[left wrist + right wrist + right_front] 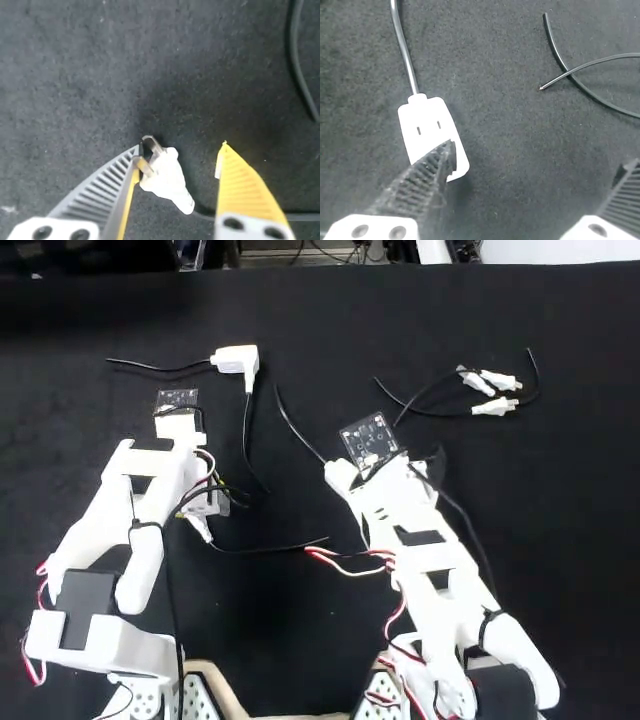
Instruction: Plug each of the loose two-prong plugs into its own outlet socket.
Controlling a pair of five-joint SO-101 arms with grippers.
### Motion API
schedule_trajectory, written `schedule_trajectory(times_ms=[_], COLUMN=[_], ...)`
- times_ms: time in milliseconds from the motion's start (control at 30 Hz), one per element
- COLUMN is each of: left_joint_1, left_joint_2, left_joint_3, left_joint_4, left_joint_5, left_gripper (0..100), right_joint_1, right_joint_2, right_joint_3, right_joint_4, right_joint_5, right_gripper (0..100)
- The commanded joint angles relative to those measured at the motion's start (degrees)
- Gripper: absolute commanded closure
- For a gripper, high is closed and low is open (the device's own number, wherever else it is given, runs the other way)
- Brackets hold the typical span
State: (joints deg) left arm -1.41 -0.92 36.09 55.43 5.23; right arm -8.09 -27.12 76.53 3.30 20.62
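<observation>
Our left gripper [181, 149] stood open astride the two-prong plug [167, 177], which lay on the black cloth [75, 60] touching one finger; we judged it best to centre on its body before closing; our right gripper [540, 155] gaped, one finger overlapping the outlet socket [426, 127].

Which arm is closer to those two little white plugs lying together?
Right. The right arm is beside the two plugs; the left arm lies farther off, past the right one.

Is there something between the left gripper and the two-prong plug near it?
Nothing visible. The two-prong plug lies on the black cloth between the open fingers of the left gripper, close to the grey one.
</observation>
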Motion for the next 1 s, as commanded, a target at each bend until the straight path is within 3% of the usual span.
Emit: schedule_trajectory(times_ms=[0,367,633,967], left_joint_1=[-1.19,-9.89,-6.02,0.4], left_joint_2=[-1.76,-1.85,-1.67,-1.58], left_joint_3=[-1.19,-4.44,-8.66,-4.79], left_joint_4=[0.62,0.53,12.13,8.62], left_joint_5=[-0.44,1.85,2.2,2.46], left_gripper=[75,75,75,75], right_joint_1=[-0.35,-0.44,-0.44,-0.44], right_joint_2=[-1.71,-1.71,-1.71,-1.71], right_joint_3=[-2.59,-2.59,-2.59,-2.59], right_joint_4=[0.09,0.09,0.09,0.09], right_joint_5=[-0.53,-0.44,-0.44,-0.44], right_gripper=[53.2,53.2,53.2,53.2])
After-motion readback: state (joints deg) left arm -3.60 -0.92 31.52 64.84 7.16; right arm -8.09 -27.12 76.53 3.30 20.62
